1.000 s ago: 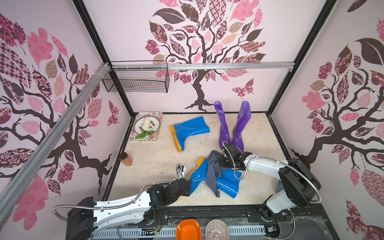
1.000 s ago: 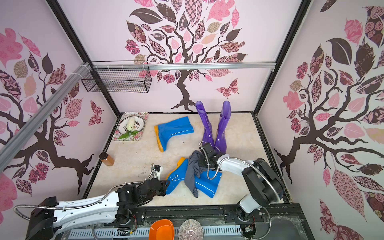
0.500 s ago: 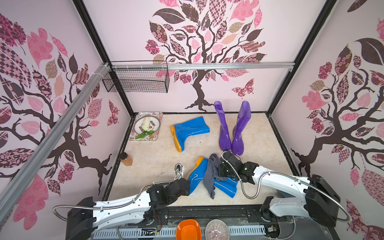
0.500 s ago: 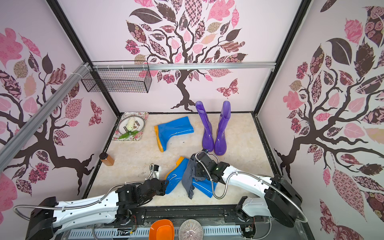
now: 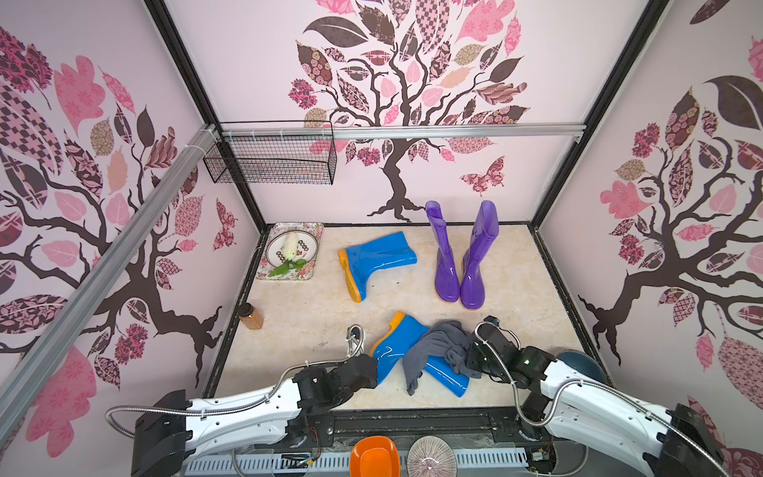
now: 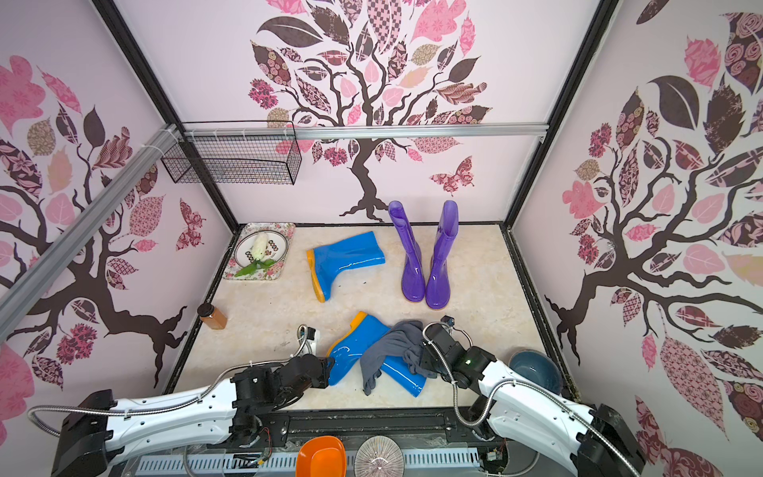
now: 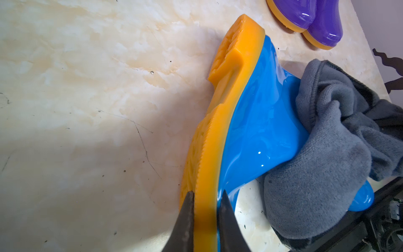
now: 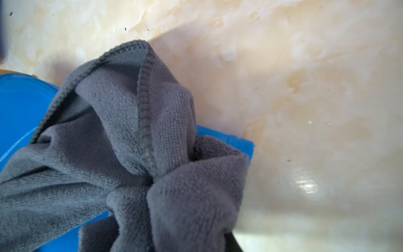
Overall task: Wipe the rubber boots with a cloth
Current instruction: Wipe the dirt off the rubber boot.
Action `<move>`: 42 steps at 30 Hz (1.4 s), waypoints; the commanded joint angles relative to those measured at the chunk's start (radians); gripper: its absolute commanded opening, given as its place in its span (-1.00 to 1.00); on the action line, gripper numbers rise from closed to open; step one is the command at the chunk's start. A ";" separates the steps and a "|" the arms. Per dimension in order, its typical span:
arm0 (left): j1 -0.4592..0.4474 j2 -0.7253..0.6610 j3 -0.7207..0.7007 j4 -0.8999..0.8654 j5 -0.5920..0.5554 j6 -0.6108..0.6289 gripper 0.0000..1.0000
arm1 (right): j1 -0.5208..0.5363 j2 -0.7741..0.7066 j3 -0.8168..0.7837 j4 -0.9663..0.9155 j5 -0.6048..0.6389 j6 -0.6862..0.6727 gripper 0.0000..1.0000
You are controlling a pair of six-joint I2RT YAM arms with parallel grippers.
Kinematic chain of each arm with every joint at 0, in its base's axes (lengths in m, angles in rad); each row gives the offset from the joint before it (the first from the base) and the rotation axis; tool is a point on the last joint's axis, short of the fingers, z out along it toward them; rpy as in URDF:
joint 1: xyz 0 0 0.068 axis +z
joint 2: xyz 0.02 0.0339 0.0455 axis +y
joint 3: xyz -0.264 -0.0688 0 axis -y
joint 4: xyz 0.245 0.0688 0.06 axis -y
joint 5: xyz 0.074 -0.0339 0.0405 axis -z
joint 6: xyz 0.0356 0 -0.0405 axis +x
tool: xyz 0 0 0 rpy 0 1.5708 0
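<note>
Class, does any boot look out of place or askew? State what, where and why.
The purple boots stand upright, but both blue ones lie on their sides: the far blue boot mid-floor, the near blue boot partly under the grey cloth, its sole pinched by the left hand.

Both my arms reach in low, and each gripper is clamped on something.
My left arm [image 5: 247, 406] lies stretched out nearly flat, and the left gripper [image 7: 206, 194] pinches the sole edge of the blue boot [image 7: 257, 131] between two dark fingers [image 7: 185, 218]. My right arm [image 5: 586, 392] bends inward at the wrist, its right gripper [image 5: 468, 359] closed on the bunched cloth [image 8: 152, 152], which hides the fingertips.
</note>
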State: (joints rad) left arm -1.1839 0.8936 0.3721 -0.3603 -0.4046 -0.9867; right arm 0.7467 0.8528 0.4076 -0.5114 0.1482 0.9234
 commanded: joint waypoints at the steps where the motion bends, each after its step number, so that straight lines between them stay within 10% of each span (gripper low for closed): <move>1: 0.009 0.025 -0.035 -0.173 -0.030 -0.037 -1.00 | 0.050 -0.002 0.047 -0.112 -0.037 0.050 -1.00; 6: 0.010 0.038 -0.030 -0.164 -0.021 -0.040 -1.00 | 0.256 0.173 0.132 0.170 -0.151 0.081 -1.00; 13: 0.009 0.059 -0.022 -0.176 0.002 -0.044 -1.00 | 0.255 0.384 0.212 0.430 -0.182 0.025 -1.00; 29: 0.009 0.116 0.010 -0.143 -0.013 -0.022 -1.00 | 0.262 0.044 0.023 -0.152 -0.034 0.115 -1.00; 42: 0.009 0.148 -0.037 -0.066 0.010 -0.054 -1.00 | 0.307 0.485 0.267 0.472 -0.305 0.020 -1.00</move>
State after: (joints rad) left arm -1.1877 0.9688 0.4168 -0.3660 -0.4175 -1.0069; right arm 1.0485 1.2804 0.5964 -0.2493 -0.0788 0.9531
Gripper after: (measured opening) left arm 0.141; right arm 0.191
